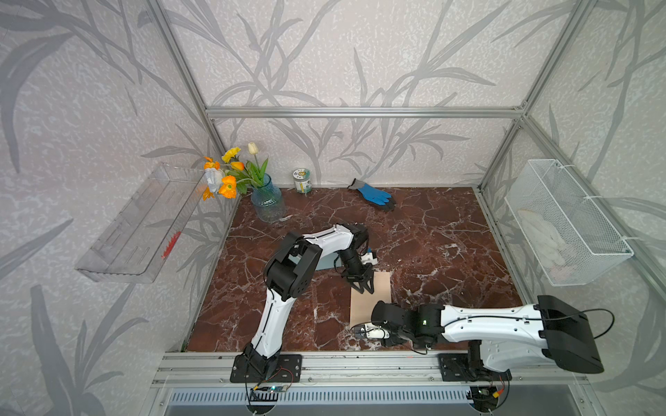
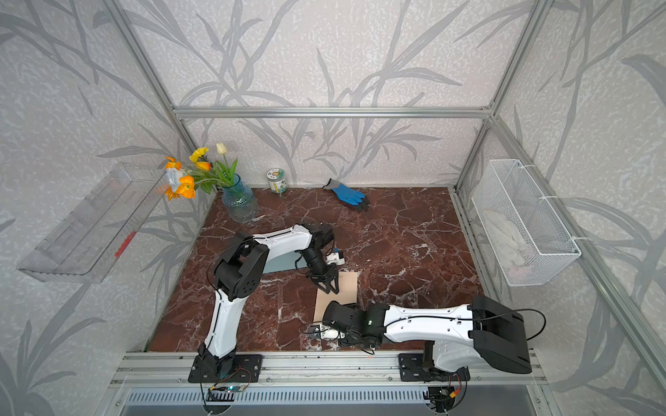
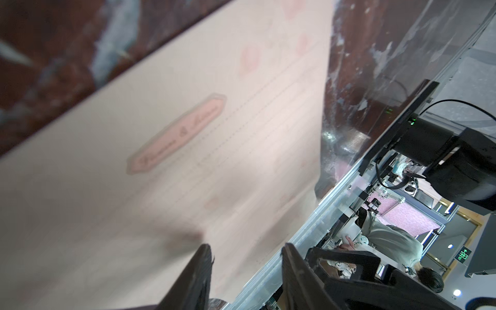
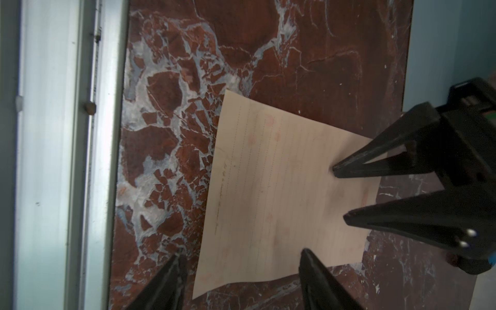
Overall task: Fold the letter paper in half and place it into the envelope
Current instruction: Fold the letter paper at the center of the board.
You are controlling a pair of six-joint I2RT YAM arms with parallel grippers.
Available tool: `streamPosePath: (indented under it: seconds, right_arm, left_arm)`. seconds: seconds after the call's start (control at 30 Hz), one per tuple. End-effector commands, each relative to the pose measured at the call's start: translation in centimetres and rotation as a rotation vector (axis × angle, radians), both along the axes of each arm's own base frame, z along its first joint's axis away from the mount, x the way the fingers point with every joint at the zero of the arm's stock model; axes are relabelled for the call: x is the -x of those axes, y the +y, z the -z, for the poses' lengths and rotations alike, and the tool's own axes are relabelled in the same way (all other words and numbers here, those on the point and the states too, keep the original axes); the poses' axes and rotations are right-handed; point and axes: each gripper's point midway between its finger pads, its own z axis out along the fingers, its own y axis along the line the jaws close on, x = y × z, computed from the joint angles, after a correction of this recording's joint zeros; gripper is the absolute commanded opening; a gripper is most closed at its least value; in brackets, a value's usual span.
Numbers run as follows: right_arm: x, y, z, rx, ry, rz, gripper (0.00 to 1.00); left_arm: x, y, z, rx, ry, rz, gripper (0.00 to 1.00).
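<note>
The beige letter paper (image 1: 373, 300) (image 2: 340, 293) lies on the marble table near the front, lined side up with a pink label (image 3: 177, 134); its near edge is slightly wavy (image 4: 268, 188). My left gripper (image 1: 363, 288) (image 3: 247, 245) hangs open over the paper's far end, both tips just above the sheet, gripping nothing. My right gripper (image 4: 243, 255) is open over the near end, one finger over the paper and one over bare table. The blue-grey envelope (image 1: 326, 263) (image 2: 283, 263) lies behind the paper to the left, mostly hidden by my left arm.
A blue vase of flowers (image 1: 266, 201), a small jar (image 1: 301, 180) and a blue-and-black glove (image 1: 374, 194) stand along the back wall. A wire basket (image 1: 565, 223) hangs on the right, a clear tray (image 1: 137, 227) on the left. The aluminium rail (image 1: 360, 360) borders the front.
</note>
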Motion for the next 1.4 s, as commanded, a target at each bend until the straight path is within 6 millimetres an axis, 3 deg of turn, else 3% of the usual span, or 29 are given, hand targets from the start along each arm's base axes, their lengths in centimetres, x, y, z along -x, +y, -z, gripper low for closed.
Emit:
streamPosePath:
  seconds: [0.0,0.2,0.63,1.1,1.3,1.37]
  right_arm:
    - [-0.2,0.2,0.1,-0.005,-0.038,0.055,0.68]
    - [1.2,0.7,1.1,0.024,-0.069,0.037,0.67]
    - [-0.7,1.2,3.8,0.123,-0.17,0.083,0.61]
    - [-1.2,1.4,3.9,0.117,-0.208,0.063,0.19]
    - [-1.1,1.7,2.4,0.084,-0.114,0.05,0.01]
    - [-1.6,1.6,1.3,0.048,-0.055,0.071,0.0]
  left_arm:
    - [-0.4,0.7,1.5,-0.034,-0.012,-0.002,0.42]
    - [-0.3,1.0,2.5,-0.059,-0.002,0.002,0.41]
    - [0.2,1.4,2.5,-0.066,0.008,0.009,0.39]
    - [0.5,1.3,2.5,-0.061,0.018,0.015,0.39]
    - [0.6,1.6,2.6,-0.069,0.017,0.023,0.39]
    - [0.6,1.5,2.4,-0.064,0.013,0.025,0.39]
